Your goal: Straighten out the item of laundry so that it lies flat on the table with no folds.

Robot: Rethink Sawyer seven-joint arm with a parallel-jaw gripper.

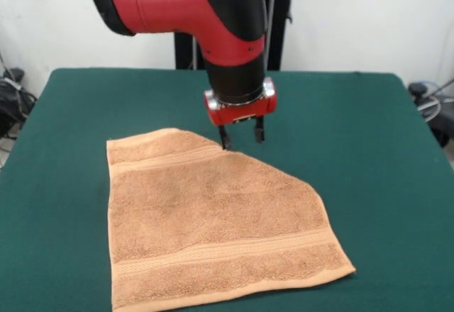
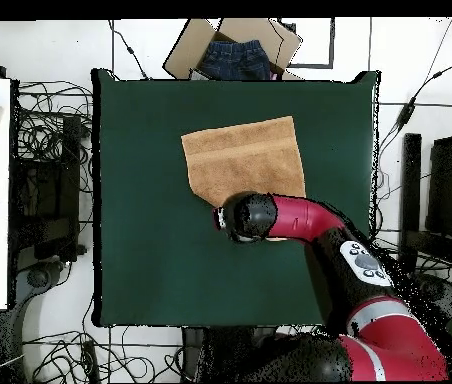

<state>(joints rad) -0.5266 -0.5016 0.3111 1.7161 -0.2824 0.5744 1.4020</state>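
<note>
Hovering low over the counter (image 1: 369, 149), the fingers (image 1: 241, 134) point straight down from the red and black arm (image 1: 213, 7) and stand spread, with a clear gap between the two dark tips and nothing pinched. The tip on the picture's left in the front view meets, or stands just above, the far slanted edge of the towel (image 1: 213, 220); whether it touches cannot be told. The other tip stands beside that edge over bare green felt.

The towel extends from the fingers toward the camera side of the front view. Its far corner on the picture's right is missing from the outline, which gives a slanted edge running from the fingers down toward the right. One woven band runs just below the fingers, the other near the towel's opposite edge.

In the overhead view the arm's wrist (image 2: 247, 216) covers the fingers at the towel's lower edge (image 2: 245, 160). A cardboard box (image 2: 235, 48) holding dark cloth lies beyond the counter's opposite edge, well apart from the fingers.
</note>
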